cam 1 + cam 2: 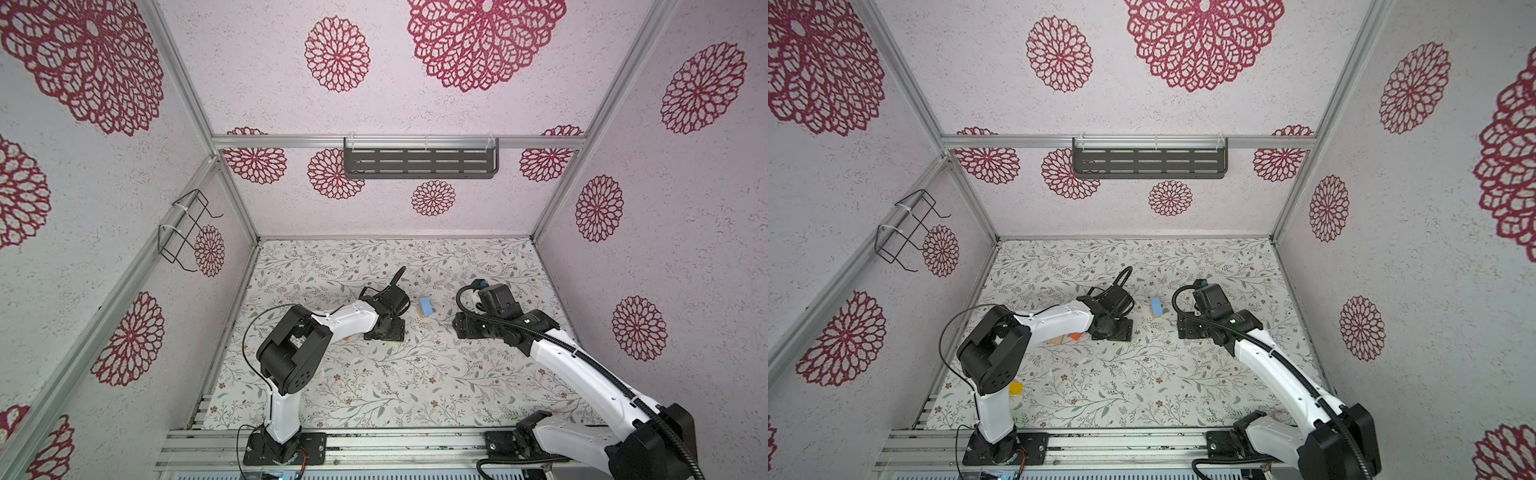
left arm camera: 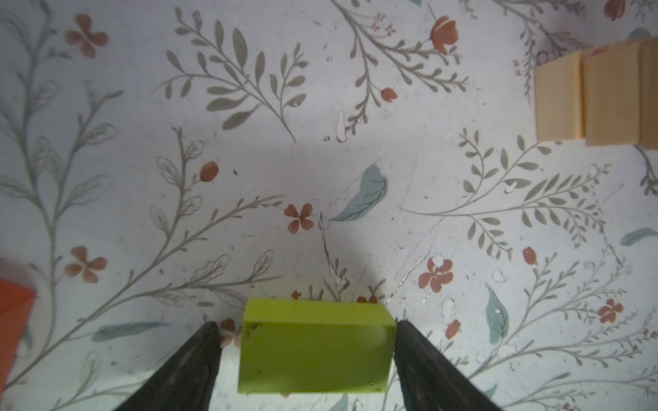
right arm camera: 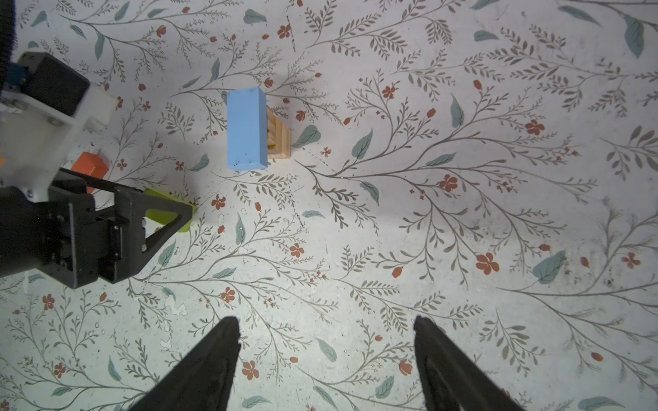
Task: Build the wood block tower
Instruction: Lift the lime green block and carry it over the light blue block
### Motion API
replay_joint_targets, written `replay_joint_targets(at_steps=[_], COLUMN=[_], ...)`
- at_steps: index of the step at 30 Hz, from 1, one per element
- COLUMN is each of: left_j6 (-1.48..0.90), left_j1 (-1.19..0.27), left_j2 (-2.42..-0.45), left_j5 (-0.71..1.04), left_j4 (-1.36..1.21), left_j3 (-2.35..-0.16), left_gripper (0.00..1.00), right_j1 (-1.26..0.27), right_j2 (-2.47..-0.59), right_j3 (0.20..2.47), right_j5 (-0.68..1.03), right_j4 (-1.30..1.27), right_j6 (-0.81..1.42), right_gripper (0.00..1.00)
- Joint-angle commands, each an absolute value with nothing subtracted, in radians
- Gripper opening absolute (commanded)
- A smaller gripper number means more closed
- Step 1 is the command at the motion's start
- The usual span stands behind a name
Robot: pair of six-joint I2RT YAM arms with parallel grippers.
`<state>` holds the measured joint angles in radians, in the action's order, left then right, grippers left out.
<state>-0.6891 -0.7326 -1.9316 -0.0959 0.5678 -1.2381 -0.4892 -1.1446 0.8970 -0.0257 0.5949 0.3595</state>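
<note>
I have the flowered table (image 1: 415,374) in both top views, with both arms low over it. My right gripper (image 3: 325,318) hangs over bare table, jaws wide and empty. Nearby, mid-table, stands the tower (image 1: 427,308): a blue bar (image 3: 246,128) lying on plain wood blocks (image 3: 279,138). My left gripper (image 2: 306,323) straddles a lime green block (image 2: 313,356), jaws spread, touching one end with a gap at the other, so nothing is gripped. I judge this the pick-up step. Next I must close squarely, lift, and set the block gently on the blue bar.
</note>
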Motion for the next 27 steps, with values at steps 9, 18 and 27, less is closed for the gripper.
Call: replay_joint_targets(at_steps=[9,18,27], left_j6=[-0.671,-0.661,-0.656], left_j1=[-0.749,-0.750,-0.750], left_j2=[-1.954,-1.930,-1.895], left_j5=[-0.134,-0.160,-0.183], left_j4=[0.594,0.644,0.757], left_j3=[-1.270,-1.291,-1.380], left_gripper=[0.66,0.58,0.58], right_j1=[-0.488,-0.486,-0.434], right_j2=[-1.120,-1.114,-1.063], right_j3=[0.902,0.903,0.873], right_j5=[-0.049,-0.063,-0.074], right_j4=[0.577,0.575,0.572], right_j6=[0.362,0.362,0.359], right_gripper=[0.82,0.99,0.99])
